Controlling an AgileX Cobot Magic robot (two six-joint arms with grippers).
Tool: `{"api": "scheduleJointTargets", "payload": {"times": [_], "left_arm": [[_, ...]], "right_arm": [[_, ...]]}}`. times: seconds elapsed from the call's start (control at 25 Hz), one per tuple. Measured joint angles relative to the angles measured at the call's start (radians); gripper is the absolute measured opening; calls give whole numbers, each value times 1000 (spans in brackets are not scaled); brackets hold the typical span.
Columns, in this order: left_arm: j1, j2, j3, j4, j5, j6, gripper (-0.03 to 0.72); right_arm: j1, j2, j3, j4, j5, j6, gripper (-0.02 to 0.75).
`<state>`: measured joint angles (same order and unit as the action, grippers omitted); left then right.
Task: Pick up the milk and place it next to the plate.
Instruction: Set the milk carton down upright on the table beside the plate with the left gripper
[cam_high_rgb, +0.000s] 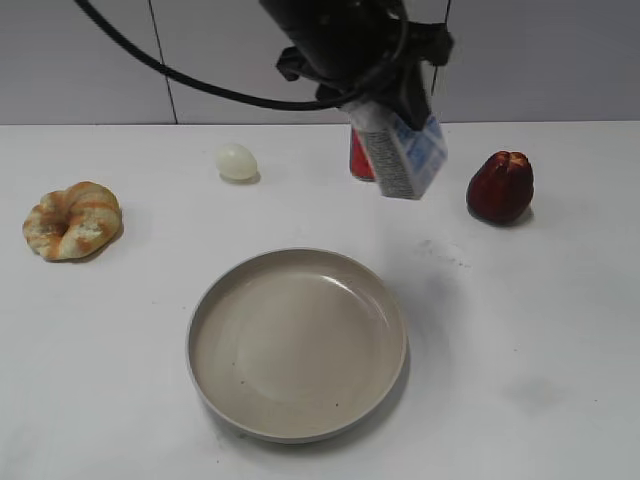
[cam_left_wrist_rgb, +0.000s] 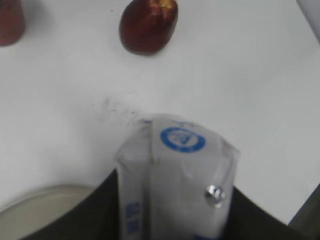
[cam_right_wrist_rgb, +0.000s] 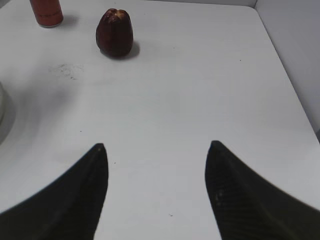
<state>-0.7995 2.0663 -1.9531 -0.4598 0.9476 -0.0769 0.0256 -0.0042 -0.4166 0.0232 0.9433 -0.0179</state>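
The table (cam_high_rgb: 540, 340) carries the plate (cam_high_rgb: 297, 343) at its centre. A red can (cam_high_rgb: 359, 156) stands mostly hidden behind the milk (cam_high_rgb: 408, 155), which hangs tilted in the air above the table, beyond the plate's far right edge. The left gripper (cam_high_rgb: 395, 100) reaches down from above, clamped on the carton's top. The right gripper (cam_right_wrist_rgb: 156, 170) hovers spread wide over bare table.

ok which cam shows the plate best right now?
Exterior view: the whole plate shows, rim to rim, with the milk held above the table behind it. Left wrist view catches only a rim sliver. Right wrist view shows a bare edge.
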Motion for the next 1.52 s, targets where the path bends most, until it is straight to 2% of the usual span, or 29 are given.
{"api": "scheduleJointTargets", "payload": {"times": [0.28, 0.4, 0.64, 0.84, 1.4, 1.52], "left_arm": [[-58, 118, 0, 43, -6, -165, 300], [-68, 154, 0, 61, -21, -238, 300], [-83, 192, 0, 193, -34, -437, 300], [-84, 208, 0, 213, -31, -559, 300], [-110, 242, -2, 197, -2, -582, 384], [-110, 242, -3, 197, -4, -584, 448]], "right_arm": [[0, 0, 0, 0, 0, 0, 467], [0, 0, 0, 0, 0, 0, 467], [0, 0, 0, 0, 0, 0, 467], [0, 0, 0, 0, 0, 0, 467], [0, 0, 0, 0, 0, 0, 467], [0, 0, 0, 0, 0, 0, 467]]}}
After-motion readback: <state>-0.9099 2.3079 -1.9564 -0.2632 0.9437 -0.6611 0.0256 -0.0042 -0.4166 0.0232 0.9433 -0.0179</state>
